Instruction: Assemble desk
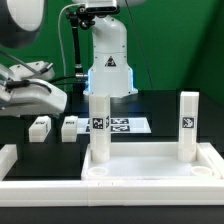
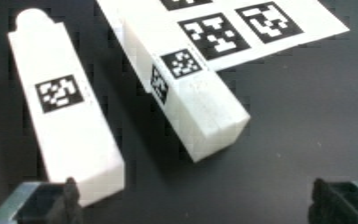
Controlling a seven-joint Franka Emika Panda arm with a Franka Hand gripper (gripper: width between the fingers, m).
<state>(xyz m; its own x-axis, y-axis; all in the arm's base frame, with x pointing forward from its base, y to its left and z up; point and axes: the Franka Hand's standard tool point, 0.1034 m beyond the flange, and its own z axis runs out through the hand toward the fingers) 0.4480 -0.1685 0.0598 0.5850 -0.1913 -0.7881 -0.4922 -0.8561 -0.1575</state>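
The desk top [image 1: 150,172], a white tray with a raised rim, lies at the front of the table. Two white legs stand upright on it, one [image 1: 100,125] at its back left corner and one [image 1: 188,122] at its back right corner. Two more legs lie loose on the black table, the left leg [image 1: 40,127] [image 2: 64,115] and the right leg [image 1: 70,126] [image 2: 190,95], each with a square tag. My gripper [image 1: 45,100] [image 2: 194,205] hovers above them, open, with nothing between its fingers [image 2: 43,205].
The marker board [image 1: 128,125] [image 2: 229,25] lies flat behind the desk top, next to the right loose leg. A white border rail [image 1: 60,192] runs along the table's front, with another [image 1: 10,158] on the exterior view's left. The robot base [image 1: 108,60] stands at the back.
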